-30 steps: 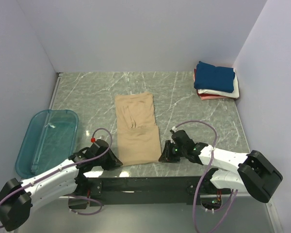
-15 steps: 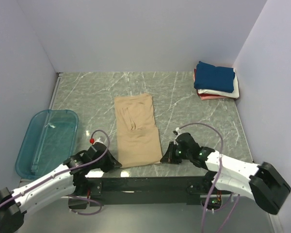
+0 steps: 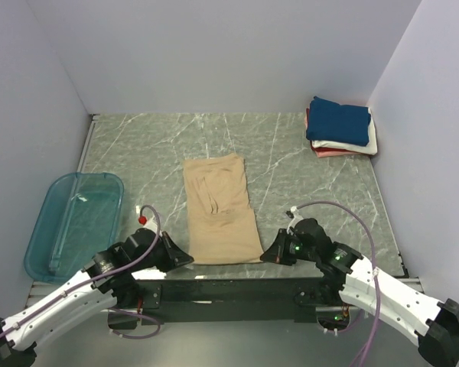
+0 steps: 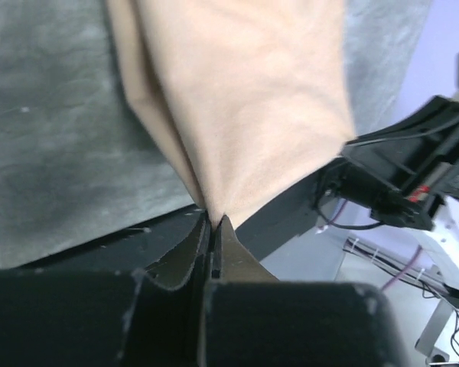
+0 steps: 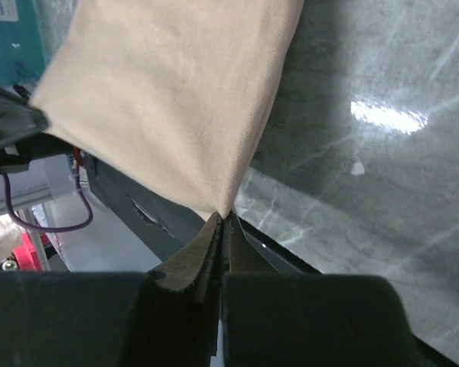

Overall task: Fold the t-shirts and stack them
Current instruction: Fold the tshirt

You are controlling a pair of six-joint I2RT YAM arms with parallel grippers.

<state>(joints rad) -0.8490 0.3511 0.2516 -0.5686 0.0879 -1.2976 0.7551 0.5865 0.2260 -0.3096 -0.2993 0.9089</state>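
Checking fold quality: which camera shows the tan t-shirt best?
The top external view: the whole tan t-shirt lies there as a long folded strip. The left wrist view shows only its near part, with one corner pinched in the left gripper; the right wrist view also only the near part, with the other near corner in the right gripper.

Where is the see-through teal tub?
In the top view, the translucent teal plastic tub sits far left, with the tan cloth t-shirt to its right.

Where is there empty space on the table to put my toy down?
Bare table lies between the tan shirt and the folded stack at the far right corner, and behind the teal tub, left of the shirt. The near edge is crowded: the left gripper and right gripper pinch the shirt's near corners there.
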